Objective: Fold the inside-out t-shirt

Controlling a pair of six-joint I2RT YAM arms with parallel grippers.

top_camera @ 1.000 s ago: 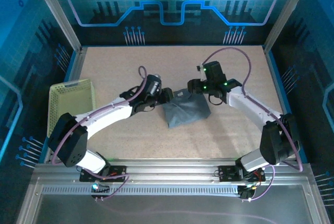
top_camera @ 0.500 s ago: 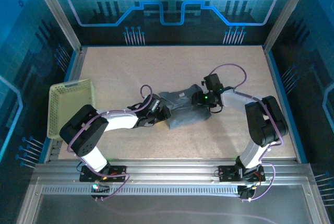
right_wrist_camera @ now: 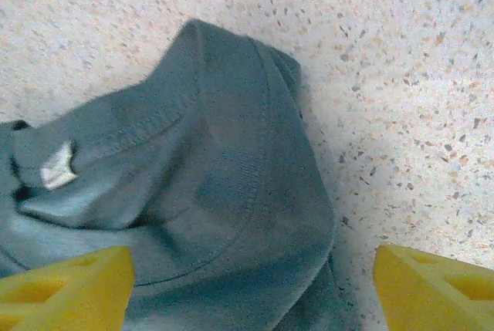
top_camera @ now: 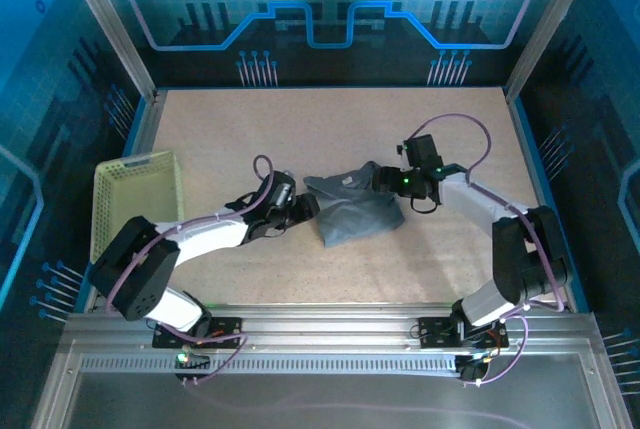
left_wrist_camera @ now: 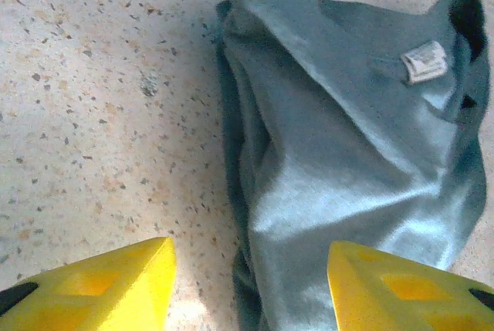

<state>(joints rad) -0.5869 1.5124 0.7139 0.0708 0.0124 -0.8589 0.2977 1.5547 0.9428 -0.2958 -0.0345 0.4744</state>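
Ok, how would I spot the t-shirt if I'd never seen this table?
Find the big speckled beige table; near its middle lies a crumpled dark slate-grey t-shirt. It is soft and bunched up, with a small white label showing, unlike the stiff yellow-green mesh basket at the table's left edge.

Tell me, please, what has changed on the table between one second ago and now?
The t-shirt lies almost unchanged in the same spot. The left gripper came nearer along its left edge; the right gripper kept to its far-right corner. Both now stand open, holding nothing. The basket stayed put.
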